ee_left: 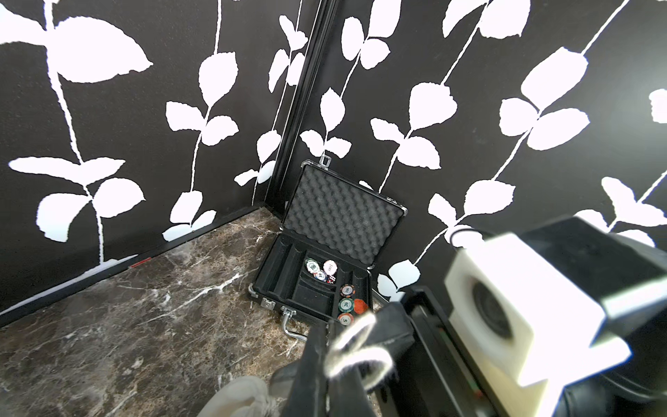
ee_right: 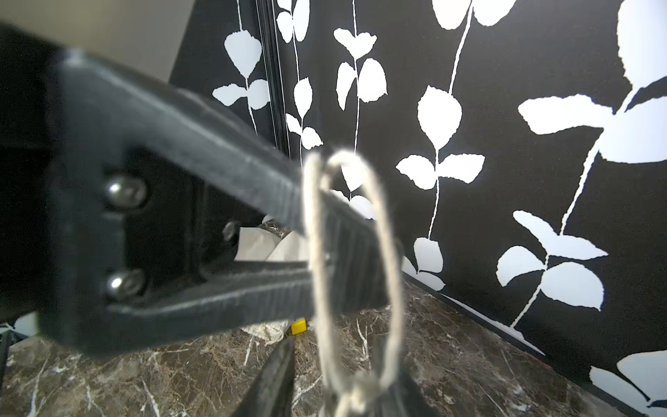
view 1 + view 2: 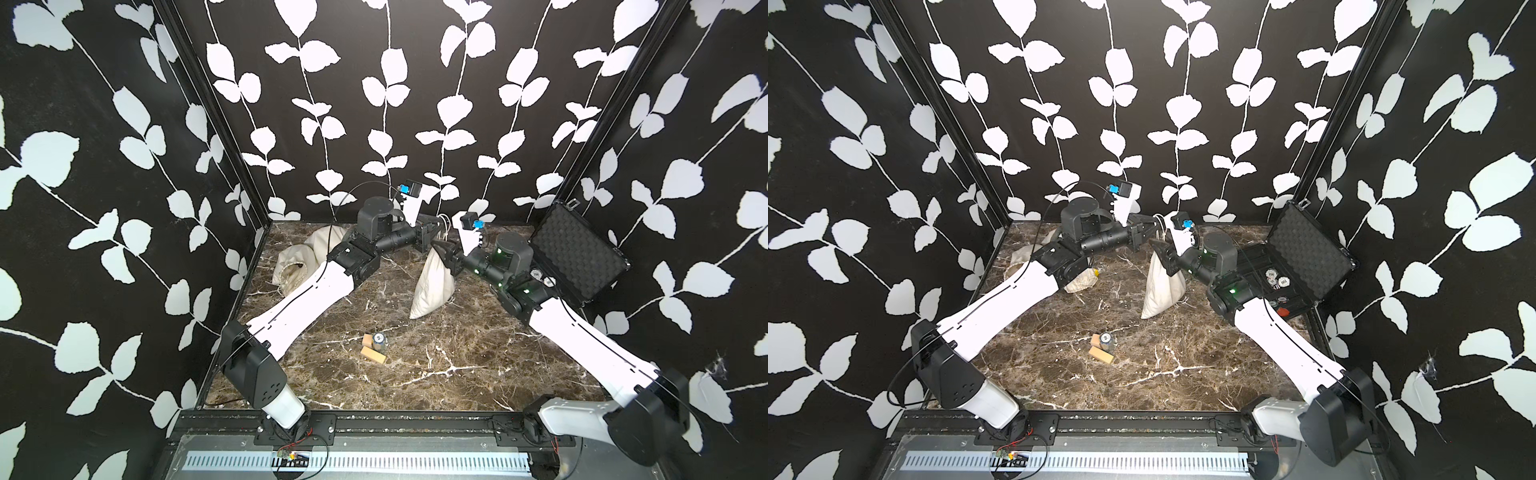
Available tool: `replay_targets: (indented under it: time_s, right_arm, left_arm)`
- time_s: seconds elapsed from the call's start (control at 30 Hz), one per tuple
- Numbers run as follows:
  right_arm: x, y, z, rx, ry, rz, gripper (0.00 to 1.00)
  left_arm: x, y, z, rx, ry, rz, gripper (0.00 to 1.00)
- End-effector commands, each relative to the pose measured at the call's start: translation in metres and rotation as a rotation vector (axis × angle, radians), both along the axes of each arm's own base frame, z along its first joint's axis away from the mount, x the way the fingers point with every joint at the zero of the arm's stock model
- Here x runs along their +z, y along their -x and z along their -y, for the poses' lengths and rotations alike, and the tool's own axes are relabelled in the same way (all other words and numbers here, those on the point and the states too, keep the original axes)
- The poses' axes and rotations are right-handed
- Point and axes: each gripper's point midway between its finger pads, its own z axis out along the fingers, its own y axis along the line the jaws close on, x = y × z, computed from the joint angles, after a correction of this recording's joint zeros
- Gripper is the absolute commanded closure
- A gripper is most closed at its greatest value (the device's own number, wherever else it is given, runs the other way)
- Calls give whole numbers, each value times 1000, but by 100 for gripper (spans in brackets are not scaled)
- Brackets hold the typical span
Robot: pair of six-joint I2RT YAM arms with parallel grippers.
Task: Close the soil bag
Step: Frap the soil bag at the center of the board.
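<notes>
The soil bag (image 3: 432, 286) (image 3: 1163, 286) is a cream cloth sack standing upright at mid-table. Its white drawstring (image 3: 446, 222) (image 2: 393, 252) rises from the gathered neck in loops. My left gripper (image 3: 434, 232) (image 3: 1148, 230) (image 1: 325, 325) is shut on that drawstring just above the bag, and a loop (image 1: 361, 346) curls beside its fingers. My right gripper (image 3: 442, 251) (image 3: 1160, 253) (image 2: 335, 343) sits at the bag's neck, jaws partly apart around the cord's knot (image 2: 353, 393). Marble shows between one finger (image 2: 274, 379) and the cord.
A second cream bag (image 3: 299, 257) lies open at the back left, partly under my left arm, with a small yellow piece (image 3: 1096, 273) beside it. An open black chip case (image 3: 577, 253) (image 1: 339, 224) stands at the back right. Two wooden blocks and a small can (image 3: 374, 345) lie near the front.
</notes>
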Motion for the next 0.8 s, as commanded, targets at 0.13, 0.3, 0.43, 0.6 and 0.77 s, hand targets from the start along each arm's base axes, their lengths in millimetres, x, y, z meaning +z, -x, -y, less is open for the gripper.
replay_targets:
  time_s: [0.13,0.3,0.43,0.6,0.77]
  right_arm:
    - [-64,-36,2,-105,108,-35,82]
    - [-175,-45,8,-150,230,-235,84]
    - [-213,-40,25,-230,240,-279,81]
    - [-216,-37,41,-290,299,-283,80]
    - [-198,-37,55,-361,319,-278,79]
  left_arm:
    - [95,14,-31,-6,220,108,100]
    - [134,16,-44,-45,313,115,100]
    - [146,20,-55,-9,296,145,100]
    - [156,24,-71,29,294,150,100]
    - [160,33,-89,83,270,172,100]
